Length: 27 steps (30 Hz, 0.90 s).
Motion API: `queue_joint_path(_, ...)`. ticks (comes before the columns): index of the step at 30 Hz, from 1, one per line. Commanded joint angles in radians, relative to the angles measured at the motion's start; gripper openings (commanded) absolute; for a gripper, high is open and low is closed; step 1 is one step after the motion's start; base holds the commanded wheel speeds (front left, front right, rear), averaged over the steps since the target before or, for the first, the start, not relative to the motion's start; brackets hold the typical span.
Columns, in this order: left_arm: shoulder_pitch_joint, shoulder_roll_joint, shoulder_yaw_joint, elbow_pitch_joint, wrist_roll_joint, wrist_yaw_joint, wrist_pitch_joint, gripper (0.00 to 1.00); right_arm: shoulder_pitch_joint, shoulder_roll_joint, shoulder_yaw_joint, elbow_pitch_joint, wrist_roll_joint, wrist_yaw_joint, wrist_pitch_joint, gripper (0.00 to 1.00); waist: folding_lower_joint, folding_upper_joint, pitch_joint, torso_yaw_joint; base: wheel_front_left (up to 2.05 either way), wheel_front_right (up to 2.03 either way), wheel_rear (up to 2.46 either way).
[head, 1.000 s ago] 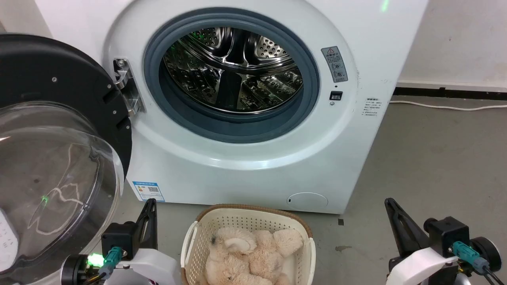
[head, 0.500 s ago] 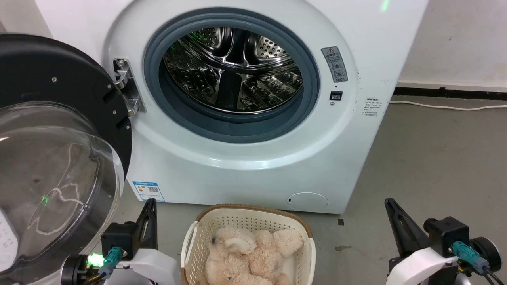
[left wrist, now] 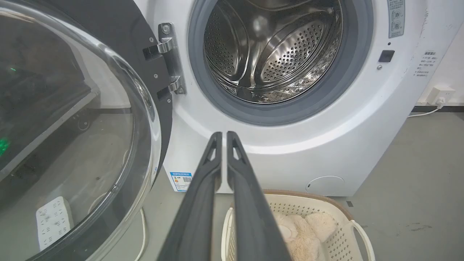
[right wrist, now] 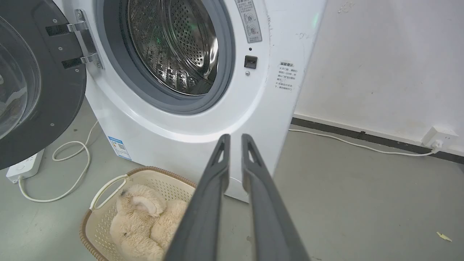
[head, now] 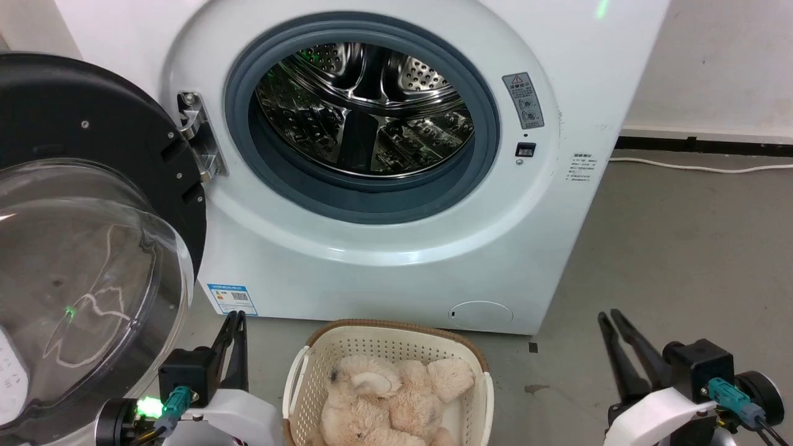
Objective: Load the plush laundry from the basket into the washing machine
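The plush laundry (head: 390, 396), a fluffy beige toy, lies curled in the cream basket (head: 396, 324) on the floor in front of the washing machine (head: 384, 248). The machine's port shows the bare steel drum (head: 365, 111), and its clear domed door (head: 87, 260) is swung wide to the left. My left gripper (head: 235, 314) stands left of the basket, its fingers a narrow slit apart and holding nothing. My right gripper (head: 608, 314) is well to the basket's right, also slightly parted and holding nothing. The toy (right wrist: 141, 217) also shows in the right wrist view, below and left of the fingers.
The open door crowds the space by my left arm. A white power strip (right wrist: 23, 166) with a looping cable lies on the floor under the door. A wall socket (right wrist: 438, 137) and a white cord run along the right wall. Grey concrete floor (head: 681, 260) spreads to the right.
Both grippers were shut in the earlier frames; their fingers have now parted slightly, the right more than the left. The arms, basket and toy have stayed put.
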Motion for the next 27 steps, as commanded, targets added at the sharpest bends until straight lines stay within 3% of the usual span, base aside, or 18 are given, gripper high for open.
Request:
queue_joint_path(1,0.0,0.0,0.0,0.0,0.0,0.001,-0.001,1.0,0.0,0.0,0.0,0.0,0.001,0.0,-0.001,1.0,0.0,0.0,0.0,0.0,0.0,0.0,0.0)
queue_joint_path(27,-0.047,0.014,-0.043,0.066,-0.009,-0.023,-0.051,1.0,-0.036,0.0,-0.007,-0.022,0.073,0.0,-0.051,1.0,0.0,0.0,0.102,-0.028,0.0,0.0,0.0)
